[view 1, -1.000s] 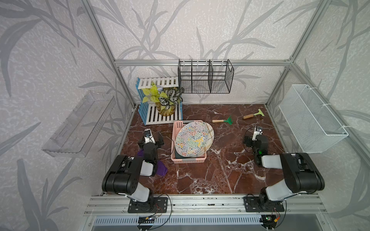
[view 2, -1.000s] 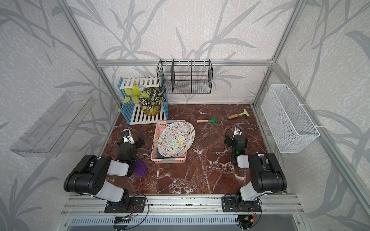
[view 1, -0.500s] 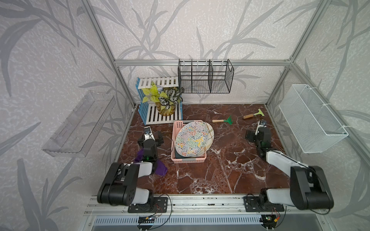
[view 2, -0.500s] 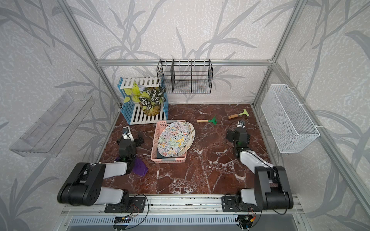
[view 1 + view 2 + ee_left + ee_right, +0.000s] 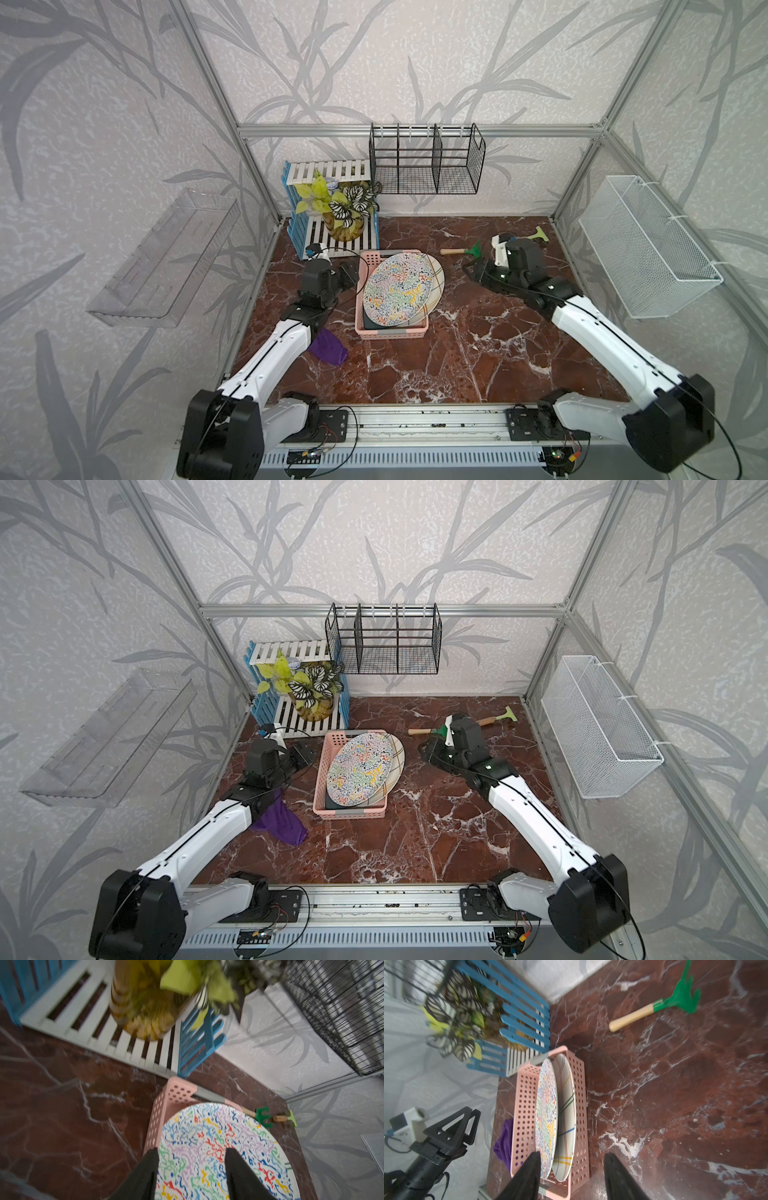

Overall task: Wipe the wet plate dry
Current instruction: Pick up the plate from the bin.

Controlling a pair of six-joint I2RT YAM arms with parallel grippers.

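Observation:
A pink perforated basket (image 5: 390,334) holds two plates on edge, leaning right. The front plate (image 5: 397,286) has a many-coloured squiggle pattern; the plate behind it (image 5: 436,282) is white with thin coloured stripes. A purple cloth (image 5: 328,347) lies crumpled on the marble left of the basket, partly under my left arm. My left gripper (image 5: 348,275) hovers just off the basket's left rim, open and empty; in its wrist view (image 5: 191,1149) the squiggle plate (image 5: 207,1142) fills the space beyond the fingers. My right gripper (image 5: 473,272) is to the right of the basket, open and empty (image 5: 572,1153).
A green hand rake (image 5: 461,250) and a second small garden tool (image 5: 538,235) lie at the back right. A potted plant (image 5: 345,216) stands on a blue-and-white slatted crate behind the basket. A black wire rack (image 5: 424,166), a white mesh basket (image 5: 648,249) and a clear shelf (image 5: 162,257) hang on the walls.
Both arms have unfolded from the front rail and stretched forward. The right gripper has turned left toward the basket. The left gripper has come closer to the basket's left rim.

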